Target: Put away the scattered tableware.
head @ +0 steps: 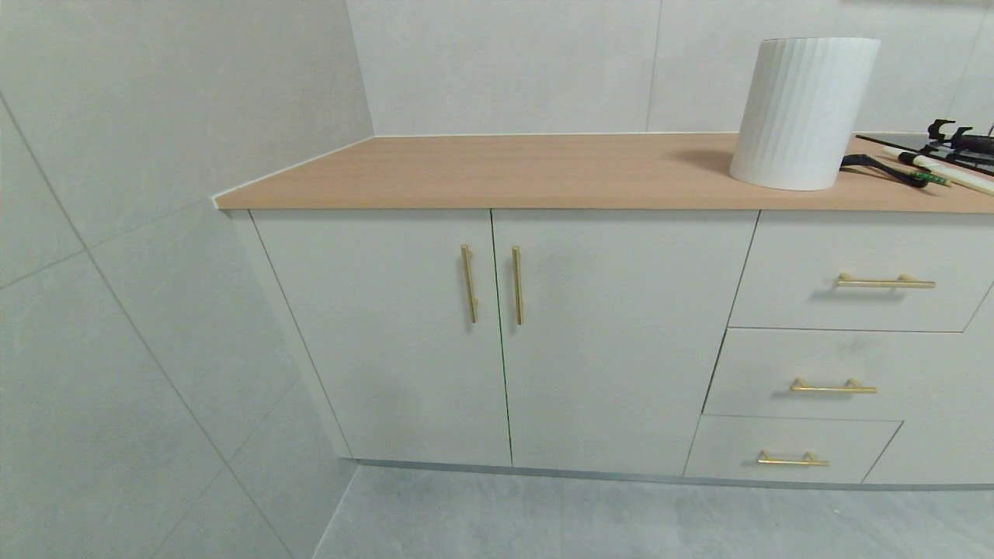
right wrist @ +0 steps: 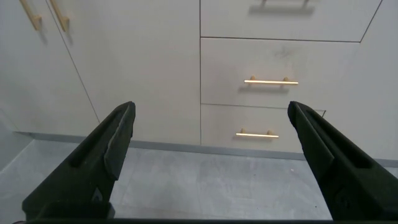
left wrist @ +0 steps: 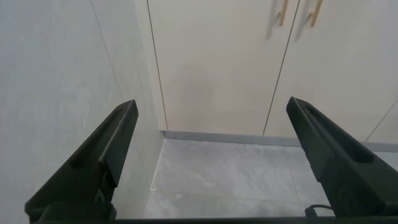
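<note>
Scattered tableware (head: 936, 164) lies at the far right of the wooden countertop (head: 497, 171): dark-handled utensils and pale sticks, cut off by the picture's edge. Beside them a tall white ribbed container (head: 804, 112) stands upright. My left gripper (left wrist: 210, 104) hangs low and open, nothing between its fingers, facing the cabinet's foot by the tiled side wall. My right gripper (right wrist: 210, 107) is open too and holds nothing, low in front of the lower drawers (right wrist: 280, 71).
Under the counter are two shut cabinet doors with vertical gold handles (head: 469, 283) and, to the right, three shut drawers with gold bar handles (head: 885, 282). A tiled wall (head: 140, 272) closes off the left side. Grey floor (head: 621, 520) lies before the cabinet.
</note>
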Robot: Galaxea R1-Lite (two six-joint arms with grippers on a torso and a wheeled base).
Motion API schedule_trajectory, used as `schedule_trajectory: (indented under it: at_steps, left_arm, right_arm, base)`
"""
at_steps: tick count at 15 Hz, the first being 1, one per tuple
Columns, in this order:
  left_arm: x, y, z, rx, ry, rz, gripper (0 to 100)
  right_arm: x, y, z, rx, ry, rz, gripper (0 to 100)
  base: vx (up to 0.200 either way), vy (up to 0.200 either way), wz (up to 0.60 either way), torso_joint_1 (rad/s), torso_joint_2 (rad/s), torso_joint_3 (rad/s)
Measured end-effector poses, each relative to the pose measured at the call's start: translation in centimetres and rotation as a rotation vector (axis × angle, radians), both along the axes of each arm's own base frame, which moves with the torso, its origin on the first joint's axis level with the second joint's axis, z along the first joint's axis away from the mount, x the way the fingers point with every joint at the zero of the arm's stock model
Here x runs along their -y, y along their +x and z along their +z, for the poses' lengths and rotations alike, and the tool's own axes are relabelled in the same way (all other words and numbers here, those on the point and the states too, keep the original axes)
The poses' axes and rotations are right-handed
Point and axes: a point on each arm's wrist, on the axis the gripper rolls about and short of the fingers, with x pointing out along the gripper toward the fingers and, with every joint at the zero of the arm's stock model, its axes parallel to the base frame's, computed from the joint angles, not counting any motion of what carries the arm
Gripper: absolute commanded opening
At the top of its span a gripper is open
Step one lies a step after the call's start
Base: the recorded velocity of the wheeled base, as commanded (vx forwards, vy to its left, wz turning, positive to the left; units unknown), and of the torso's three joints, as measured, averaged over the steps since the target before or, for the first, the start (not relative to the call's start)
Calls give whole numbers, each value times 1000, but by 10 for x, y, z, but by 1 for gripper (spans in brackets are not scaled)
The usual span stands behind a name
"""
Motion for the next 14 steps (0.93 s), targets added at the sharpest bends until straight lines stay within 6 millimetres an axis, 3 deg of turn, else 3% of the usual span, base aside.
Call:
schedule_trajectory:
  at_steps: [2, 8, 14]
  left_arm:
    - [0, 0, 0, 0, 1, 0, 100]
    - [0, 0, 0, 0, 1, 0, 100]
    - [0, 0, 0, 0, 0, -1, 100]
  right_arm:
    - [0, 0, 0, 0, 2, 0, 100]
    - [0, 0, 0, 0, 2, -1, 100]
    - [0, 0, 0, 0, 4, -1, 100]
  base:
    - [0, 0, 0, 0, 0, 0]
    - [0, -200, 0, 6, 2, 1]
    - [0, 0, -100, 1, 0, 0]
